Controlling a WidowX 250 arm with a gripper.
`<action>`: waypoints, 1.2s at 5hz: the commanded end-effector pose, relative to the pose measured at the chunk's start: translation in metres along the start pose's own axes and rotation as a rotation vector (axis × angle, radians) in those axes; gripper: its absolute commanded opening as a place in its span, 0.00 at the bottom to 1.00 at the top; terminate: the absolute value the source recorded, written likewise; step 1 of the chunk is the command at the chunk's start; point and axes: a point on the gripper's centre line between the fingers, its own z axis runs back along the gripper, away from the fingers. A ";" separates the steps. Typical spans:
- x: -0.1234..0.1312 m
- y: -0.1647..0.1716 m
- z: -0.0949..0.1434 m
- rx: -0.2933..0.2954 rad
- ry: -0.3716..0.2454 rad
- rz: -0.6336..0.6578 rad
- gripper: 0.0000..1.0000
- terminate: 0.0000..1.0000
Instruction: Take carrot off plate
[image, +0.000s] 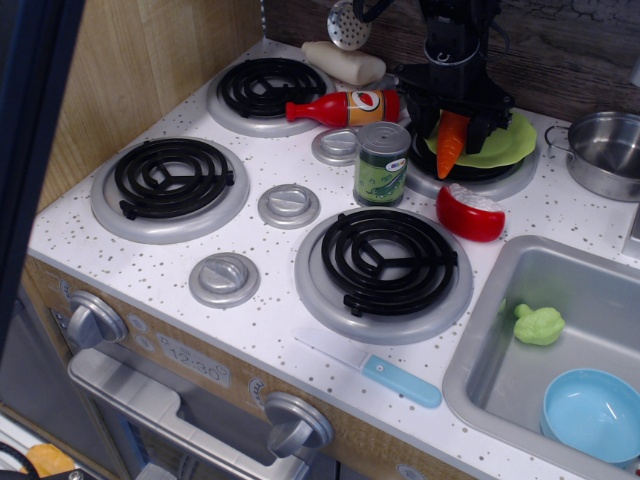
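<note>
The orange carrot (451, 150) lies on the left part of the lime-green plate (505, 146), which rests on the back-right burner. The carrot's tip points toward me and its green stem end is hidden under the gripper. My black gripper (455, 122) is down over the carrot's upper end, with one finger on each side of it. The dark fingers blend into the burner, so I cannot tell whether they press on the carrot.
A green can (381, 163) stands just left of the plate and a red ketchup bottle (340, 106) lies behind it. A red-and-white half-round toy (470, 212) sits in front of the plate. A steel pot (607, 152) is at the right, and a sink (480, 345) holds a blue bowl (592, 414).
</note>
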 end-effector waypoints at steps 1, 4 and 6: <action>0.021 0.004 0.027 0.041 -0.056 -0.005 0.00 0.00; 0.028 0.041 0.094 0.393 -0.127 0.042 0.00 0.00; 0.005 0.095 0.097 0.501 -0.125 0.038 0.00 0.00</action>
